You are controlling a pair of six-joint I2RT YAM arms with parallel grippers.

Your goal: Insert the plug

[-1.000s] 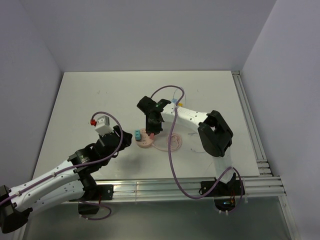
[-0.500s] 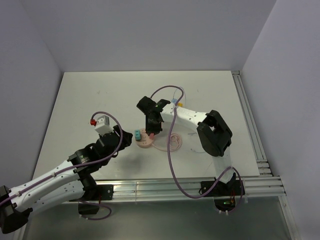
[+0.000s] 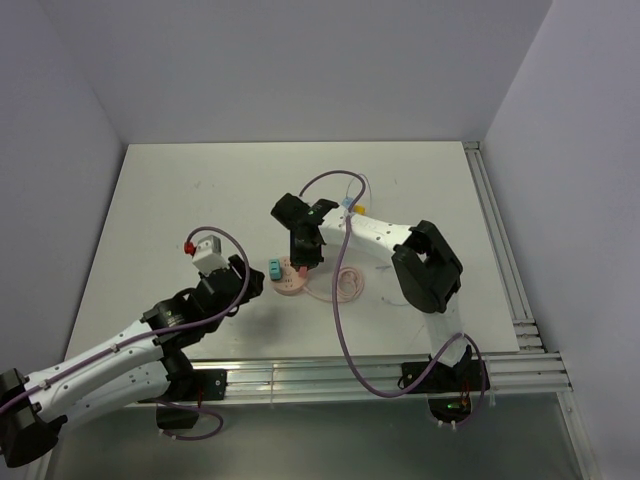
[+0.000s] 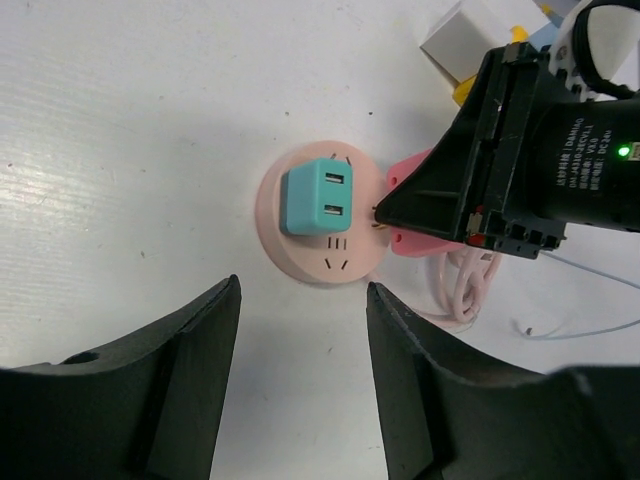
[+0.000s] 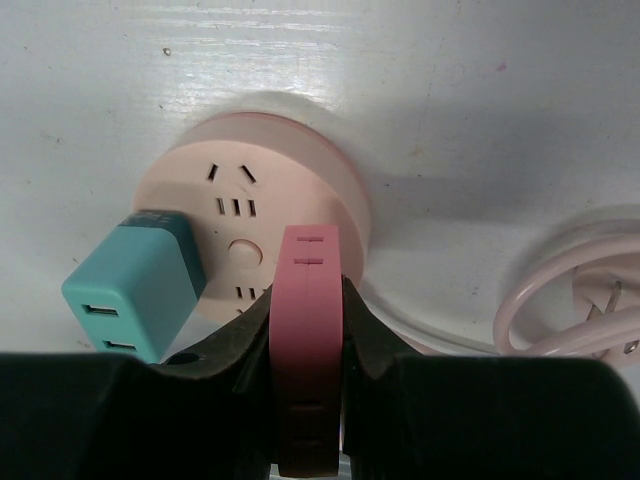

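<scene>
The right gripper [image 3: 305,257] clamps the pink plug [image 5: 308,300] over the round pink socket [image 5: 300,165], near the middle of the worktop and slightly toward its near edge. A teal adapter [image 4: 317,196] sits in the socket. The left gripper [image 4: 302,300] hovers alongside, jaws wide.

Bright even light, soft shadows, sharp focus

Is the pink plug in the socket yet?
Apparently out. The right gripper holds the pink plug at the round socket's rim, not down on its face. Prongs are visible.
</scene>
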